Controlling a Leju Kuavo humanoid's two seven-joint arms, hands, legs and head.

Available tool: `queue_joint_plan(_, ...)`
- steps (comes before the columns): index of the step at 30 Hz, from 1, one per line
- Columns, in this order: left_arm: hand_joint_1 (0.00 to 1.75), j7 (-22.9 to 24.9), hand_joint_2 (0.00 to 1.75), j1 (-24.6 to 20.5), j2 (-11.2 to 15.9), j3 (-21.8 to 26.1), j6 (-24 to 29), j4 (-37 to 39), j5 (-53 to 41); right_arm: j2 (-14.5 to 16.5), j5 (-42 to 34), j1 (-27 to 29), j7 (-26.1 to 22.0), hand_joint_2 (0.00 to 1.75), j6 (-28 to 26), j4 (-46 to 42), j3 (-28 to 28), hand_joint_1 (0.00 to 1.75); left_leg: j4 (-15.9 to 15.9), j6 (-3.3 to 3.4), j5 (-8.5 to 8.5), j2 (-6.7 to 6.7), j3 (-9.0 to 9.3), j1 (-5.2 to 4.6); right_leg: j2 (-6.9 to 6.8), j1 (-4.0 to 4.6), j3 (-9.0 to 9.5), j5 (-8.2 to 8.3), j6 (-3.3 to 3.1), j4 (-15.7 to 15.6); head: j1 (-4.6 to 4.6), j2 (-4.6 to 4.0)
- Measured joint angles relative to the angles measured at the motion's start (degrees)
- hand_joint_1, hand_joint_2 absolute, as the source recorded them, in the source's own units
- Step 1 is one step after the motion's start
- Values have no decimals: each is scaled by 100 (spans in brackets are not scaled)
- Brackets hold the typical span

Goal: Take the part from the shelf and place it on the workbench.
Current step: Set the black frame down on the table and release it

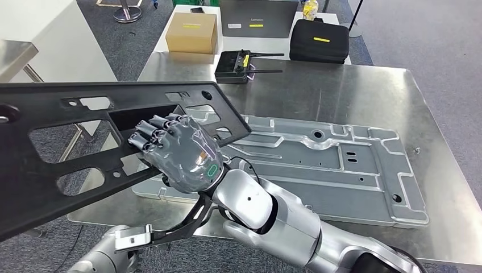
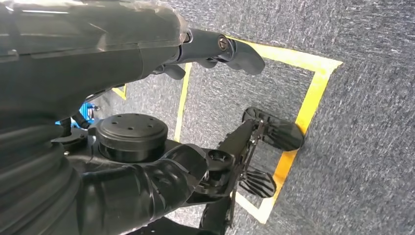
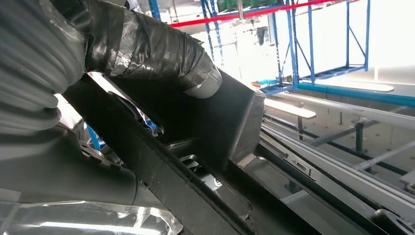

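Right hand [image 1: 179, 152] grips black part [image 1: 68, 142] above steel workbench [image 1: 341, 91] on grey carpet [image 1: 409, 28].

A steel workbench [image 1: 341, 91] carried a large grey metal panel [image 1: 329, 165] lying flat, with a black radio controller [image 1: 234, 65] near its far edge. Behind, a white table [image 1: 273, 42] held a cardboard box [image 1: 192, 32], a grey laptop [image 1: 258, 17] and a black bag [image 1: 319, 40].
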Motion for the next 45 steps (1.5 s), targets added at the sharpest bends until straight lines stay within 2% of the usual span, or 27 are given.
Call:
queue_joint_plan(2,0,3,175,2,5,1,-1,0,-2,-3,-11,-5,-1,175,1,1,3,175,18,-27,-3,-1,-5,-1,-21,2,396,353,-44,-770,0,0)
queue_joint_plan(4,0,4,175,5,9,1,-2,0,-5,0,-36,-12,-5,175,1,-1,5,175,36,-94,1,-7,-22,-19,-26,34,652,553,-111,-1318,-1,0)
queue_joint_plan(6,0,4,175,7,15,1,-3,0,-11,3,-62,-14,-9,175,1,-2,7,175,22,-181,29,-9,-40,-25,2,78,657,604,-180,-1395,-2,0)
queue_joint_plan(8,0,4,175,4,24,1,-5,0,-18,6,-72,-16,-10,175,2,-2,8,175,37,-249,-11,-4,-72,0,13,63,649,669,-270,-1443,-3,0)
queue_joint_plan(10,0,5,175,-5,34,1,-7,0,-21,20,-78,-22,-15,175,5,-1,9,175,385,-282,-309,-6,-217,14,12,41,628,740,-356,-1497,-6,0)
queue_joint_plan(12,0,12,175,-9,40,4,-7,0,-28,32,-92,-25,-26,175,14,1,19,175,1117,-304,-742,-8,-489,17,22,61,569,784,-397,-1501,-7,0)
queue_joint_plan(13,0,15,175,-8,45,7,-7,0,-34,33,-100,-22,-32,175,19,3,28,175,1428,-314,-877,-9,-593,18,30,71,535,804,-403,-1495,-7,0)
queue_joint_plan(14,0,19,175,-7,49,8,-7,0,-40,33,-109,-20,-38,175,23,6,37,175,1569,-321,-913,-9,-617,18,41,78,502,824,-400,-1486,-6,0)
queue_joint_plan(15,0,21,175,-8,53,9,-7,0,-46,34,-119,-18,-41,175,26,9,44,175,1477,-321,-841,-9,-524,18,51,81,472,840,-392,-1474,-6,0)
queue_joint_plan(18,0,20,175,-27,61,9,-7,0,-54,40,-161,-21,-42,175,31,13,52,175,408,-288,-457,-19,123,7,72,90,409,879,-344,-1419,-7,0)
queue_joint_plan(19,0,20,175,-33,63,10,-7,0,-54,44,-172,-23,-42,175,33,13,53,175,176,-263,-398,-23,249,-6,77,98,392,896,-317,-1408,-7,0)
queue_joint_plan(23,0,19,175,-39,67,11,-9,0,-54,51,-185,-29,-47,175,43,13,54,175,68,-105,-280,-15,238,-30,87,102,343,953,-169,-1411,-4,0)
queue_joint_plan(24,0,19,175,-47,67,11,-11,0,-54,51,-185,-32,-48,175,44,13,54,175,55,-57,-239,-2,215,-22,83,97,305,865,-141,-1336,-4,0)
queue_joint_plan(25,0,19,175,-54,67,11,-14,0,-54,51,-185,-34,-48,175,45,13,54,175,40,-9,-196,13,183,-14,77,92,228,689,-120,-1146,-3,0)
queue_joint_plan(28,0,19,175,-60,69,11,-21,0,-54,48,-187,-33,-48,175,47,13,55,175,40,57,-96,41,46,-34,63,75,-125,-6,-78,-78,-3,0)
queue_joint_plan(29,0,19,175,-58,69,11,-23,0,-54,46,-187,-32,-48,175,49,14,55,175,43,58,-62,45,-5,-41,63,74,-165,-103,-72,156,-2,0)
queue_joint_plan(30,0,20,175,-56,69,11,-28,0,-54,45,-189,-31,-48,175,50,14,55,175,45,54,-29,48,-52,-49,63,75,-98,-93,-78,180,-3,0)
queue_joint_plan(31,0,20,175,-56,69,11,-34,0,-54,44,-191,-31,-48,175,53,14,55,175,47,47,2,50,-92,-57,62,79,83,2,-96,-18,-3,0)
queue_joint_plan(33,0,21,175,-57,69,11,-47,0,-54,46,-197,-36,-48,175,61,14,55,175,48,18,56,51,-148,-73,55,104,644,222,-172,-817,-4,0)
queue_joint_plan(34,0,21,175,-57,70,11,-53,0,-55,48,-200,-39,-48,175,64,13,55,175,44,-7,84,52,-164,-77,46,127,855,298,-208,-1149,-6,0)
queue_joint_plan(35,0,21,175,-57,71,12,-57,0,-55,50,-203,-41,-49,175,67,13,55,175,38,-39,113,54,-174,-77,40,151,979,334,-238,-1368,-5,0)
queue_joint_plan(38,0,21,175,-53,74,14,-65,0,-58,53,-216,-46,-49,175,79,13,57,175,1,-139,183,56,-201,-63,33,168,983,413,-309,-1518,-4,0)
queue_joint_plan(40,0,22,175,-50,76,15,-66,0,-60,62,-236,-53,-49,175,91,13,59,175,174,-192,7,41,-294,-59,23,129,965,511,-394,-1613,-4,0)
queue_joint_plan(42,0,23,175,-40,85,21,-66,0,-62,78,-255,-58,-50,175,110,15,68,175,782,-241,-425,28,-520,-46,22,117,910,590,-449,-1651,-7,0)
queue_joint_plan(43,0,24,175,-30,90,26,-66,0,-65,84,-260,-58,-50,175,127,20,76,175,1152,-268,-622,27,-645,-38,24,119,872,614,-453,-1646,-8,0)
queue_joint_plan(44,0,24,175,-20,95,29,-66,0,-68,85,-261,-55,-50,175,149,28,87,175,1424,-292,-729,27,-721,-29,27,119,837,634,-450,-1637,-9,0)
queue_joint_plan(45,0,24,175,-11,97,31,-66,0,-70,84,-261,-53,-50,175,171,38,98,175,1502,-314,-726,28,-703,-19,28,115,802,651,-440,-1623,-8,0)
